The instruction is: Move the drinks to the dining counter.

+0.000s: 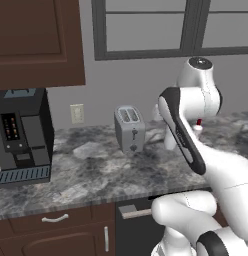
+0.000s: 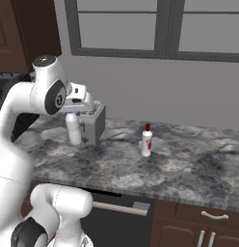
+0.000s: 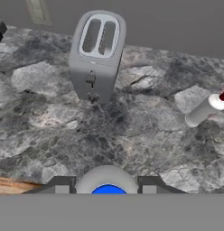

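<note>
We have the blue-capped bottle (image 3: 107,185) clamped in the tool (image 3: 105,187): in the hand view its white shoulder and blue cap sit squarely between the two dark tips, and in the right base view the white body hangs under the hand just beside the toaster (image 2: 92,124), seemingly lifted a little off the marbled bench (image 2: 189,164). So the jaws stand narrow, closed on that bottle. The red-capped bottle (image 2: 147,141) stands upright on the same bench, well apart to the right of the toaster; in the left base view we catch its cap just past the arm.

We judge the first drink picked and the carry only starting. The dining counter is not in front of us, so the next move calls for raising the bottle clear of the toaster, keeping it upright, and turning the base away from this windowed wall. The second bottle waits for a return trip.
</note>
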{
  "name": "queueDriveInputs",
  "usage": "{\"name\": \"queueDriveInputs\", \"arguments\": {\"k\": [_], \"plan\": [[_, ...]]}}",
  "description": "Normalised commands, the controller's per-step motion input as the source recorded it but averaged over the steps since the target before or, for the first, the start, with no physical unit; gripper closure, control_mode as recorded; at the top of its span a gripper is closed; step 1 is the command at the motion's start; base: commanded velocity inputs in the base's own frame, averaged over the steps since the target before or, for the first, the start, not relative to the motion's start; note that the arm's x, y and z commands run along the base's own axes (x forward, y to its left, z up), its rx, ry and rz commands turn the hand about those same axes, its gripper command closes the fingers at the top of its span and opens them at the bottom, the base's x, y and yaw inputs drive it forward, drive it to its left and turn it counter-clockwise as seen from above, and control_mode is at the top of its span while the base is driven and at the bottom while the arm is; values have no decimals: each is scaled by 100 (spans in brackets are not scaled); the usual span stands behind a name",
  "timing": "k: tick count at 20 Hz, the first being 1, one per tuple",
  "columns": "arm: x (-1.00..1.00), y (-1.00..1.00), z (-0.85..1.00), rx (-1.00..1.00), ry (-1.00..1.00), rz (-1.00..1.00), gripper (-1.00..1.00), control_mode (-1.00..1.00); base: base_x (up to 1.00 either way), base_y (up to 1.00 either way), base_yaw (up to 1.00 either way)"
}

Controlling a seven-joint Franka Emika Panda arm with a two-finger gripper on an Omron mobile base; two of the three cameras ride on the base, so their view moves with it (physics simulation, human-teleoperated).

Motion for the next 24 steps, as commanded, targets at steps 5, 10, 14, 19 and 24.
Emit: {"name": "queueDriveInputs", "arguments": {"k": [5, 10, 14, 19, 24], "plan": [[-57, 0, 79, 0, -3, -5, 100, -100, 0, 0, 0], [-69, 0, 83, 0, 0, -6, 100, -100, 0, 0, 0], [-65, 0, 49, 0, 0, -7, 100, -100, 0, 0, 0], [-8, -6, 0, 0, 0, -8, 100, 100, -11, -8, -72], [0, 0, 0, 0, 0, 0, 100, 100, 0, 0, -100]]}}
